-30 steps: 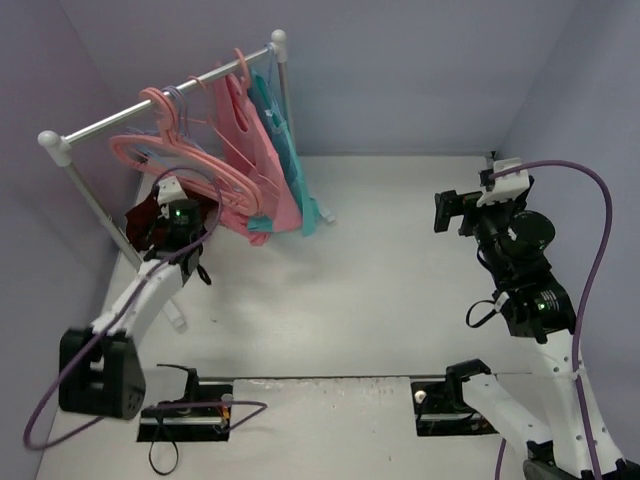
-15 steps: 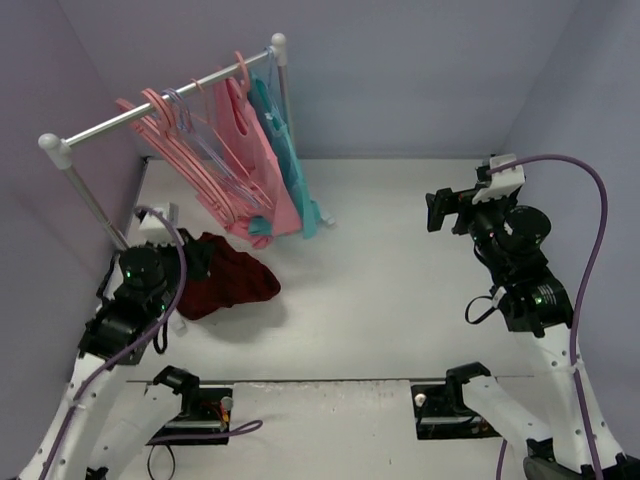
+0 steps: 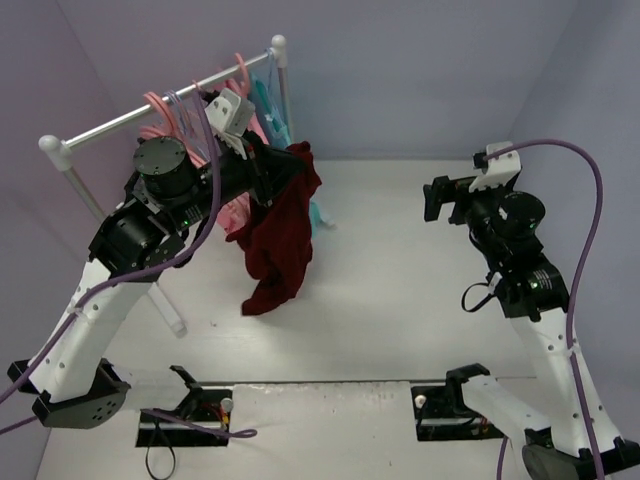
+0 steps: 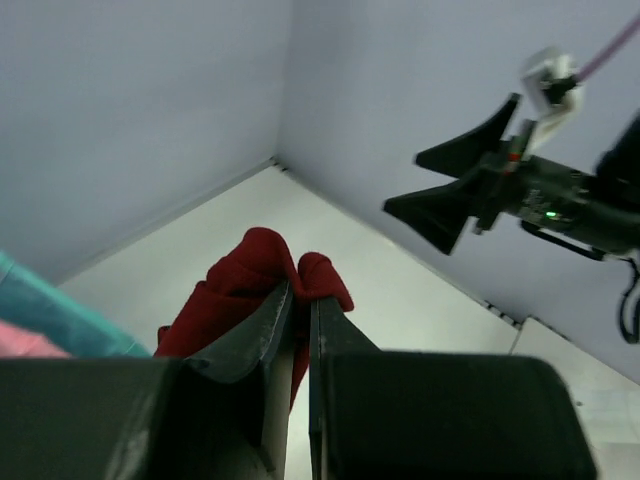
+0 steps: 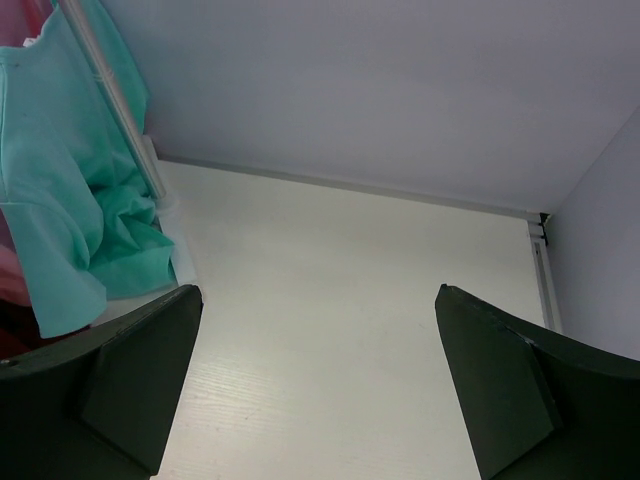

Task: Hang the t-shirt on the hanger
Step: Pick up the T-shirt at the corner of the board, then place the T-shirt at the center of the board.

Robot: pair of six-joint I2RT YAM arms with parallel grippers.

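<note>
The dark maroon t-shirt [image 3: 280, 235] hangs bunched from my left gripper [image 3: 284, 163], which is shut on its top edge and holds it high in front of the rack; its lower end dangles just above the table. In the left wrist view the closed fingers pinch a maroon fold [image 4: 250, 270] at my left gripper [image 4: 302, 288]. Salmon-pink hangers [image 3: 160, 106] hang on the rail [image 3: 100, 126], partly hidden behind my left arm. My right gripper [image 3: 438, 203] is open and empty to the right of the shirt, facing the back wall; it is also open in the right wrist view [image 5: 315, 292].
A teal garment [image 5: 60, 200] and a pink garment [image 3: 236, 212] hang on the rack beside its right post [image 5: 110, 90]. Lavender-tinted hangers share the rail. Walls close the table at the back and on both sides.
My left arm has lifted the t-shirt off the table at the left and swung it up and to the right, in front of the rack. My right arm has barely moved.
</note>
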